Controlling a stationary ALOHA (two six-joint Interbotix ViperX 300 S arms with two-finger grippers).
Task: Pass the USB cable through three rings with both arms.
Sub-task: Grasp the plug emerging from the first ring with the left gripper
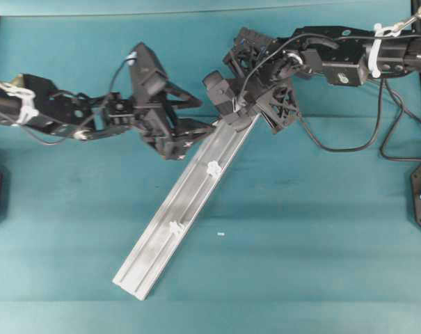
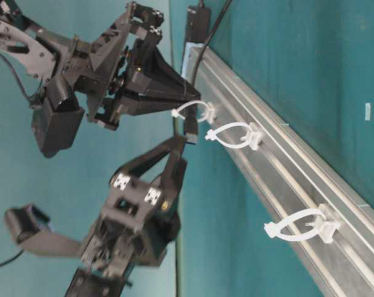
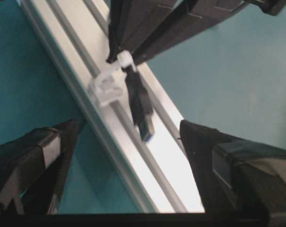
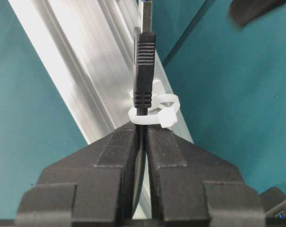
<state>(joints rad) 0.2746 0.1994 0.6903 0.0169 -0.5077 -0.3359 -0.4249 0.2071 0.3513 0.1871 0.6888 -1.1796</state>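
My right gripper [image 4: 142, 126] is shut on the USB cable just behind its black plug [image 4: 143, 61]. The plug has gone through the first ring [image 4: 154, 112] at the rail's upper end and sticks out past it. My left gripper [image 3: 128, 142] is open, with its fingers on either side of the plug [image 3: 140, 109] and not touching it. In the table-level view the plug [image 2: 190, 130] hangs between the first ring [image 2: 193, 111] and the second ring [image 2: 233, 135]. The third ring [image 2: 298, 226] stands farther along. From overhead, two rings [image 1: 212, 168] [image 1: 175, 226] show; the first is hidden under the grippers.
The long silver rail [image 1: 161, 243] lies diagonally on the teal table and carries the rings. The black hub [image 2: 198, 21] sits at the rail's far end, with the cord [image 2: 208, 43] leading from it. Loose black arm wiring [image 1: 335, 146] lies at the right.
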